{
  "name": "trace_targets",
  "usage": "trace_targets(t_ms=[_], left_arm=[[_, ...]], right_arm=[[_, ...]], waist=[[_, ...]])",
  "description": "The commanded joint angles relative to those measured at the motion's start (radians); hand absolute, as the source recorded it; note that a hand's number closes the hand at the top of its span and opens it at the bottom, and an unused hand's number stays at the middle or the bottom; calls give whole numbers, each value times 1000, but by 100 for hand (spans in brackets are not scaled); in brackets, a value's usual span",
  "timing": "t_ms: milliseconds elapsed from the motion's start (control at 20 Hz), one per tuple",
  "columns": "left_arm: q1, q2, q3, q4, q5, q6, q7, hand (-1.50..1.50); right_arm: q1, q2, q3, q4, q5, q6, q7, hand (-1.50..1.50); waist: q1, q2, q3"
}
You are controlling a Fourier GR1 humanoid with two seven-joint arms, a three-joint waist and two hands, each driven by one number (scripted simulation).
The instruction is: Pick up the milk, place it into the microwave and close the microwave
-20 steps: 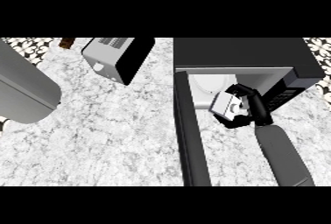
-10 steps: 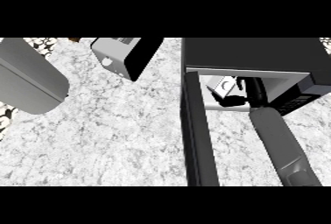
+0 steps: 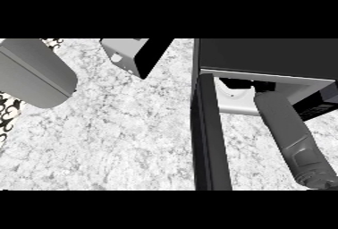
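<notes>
**Edges and open room.** The microwave [image 3: 264, 56] stands at the far right of the desk [image 3: 119, 134], and its black top fills the upper right corner. Its door [image 3: 210, 134] is wide open and runs as a long dark slab from the front left corner of the microwave towards the near edge. The door splits the desk in two. To its left lies a broad marble area. To its right, a narrow strip lies between the door and the right forearm [image 3: 290, 134]. The pale cavity [image 3: 232, 102] shows just beside the door's hinge end. Its mouth is partly filled by the forearm, which enters from the lower right.

**Right hand.** The right hand [image 3: 262, 86] shows only as dark shapes under the front lip of the microwave roof. Whether it is spread, closed or clamped on anything cannot be told.

**Task item.** The milk cannot be picked out. A pale patch lies inside the cavity next to the hand, but it cannot be identified.

**Surroundings.** A box-shaped grey and black appliance [image 3: 135, 56] sits at the far edge, near the microwave's left side but apart from it. A large grey rounded body [image 3: 33, 71] covers the upper left corner. A black-and-white patterned surface [image 3: 9, 114] shows beyond the desk's left edge. A dark control panel [image 3: 320, 103] sits to the right of the forearm.
</notes>
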Motion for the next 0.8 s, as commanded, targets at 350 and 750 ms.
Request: trace_targets(t_ms=[350,750], left_arm=[[-71,28,-12,11,-43,-16,47,-150],[-122,-28,-74,45,-93,3,51,-150]], right_arm=[[-67,0,-17,153,12,32,-92,-150],[-101,-23,-74,191,-54,249,-170,-150]], waist=[[8,9,2],[-23,-9,0]])
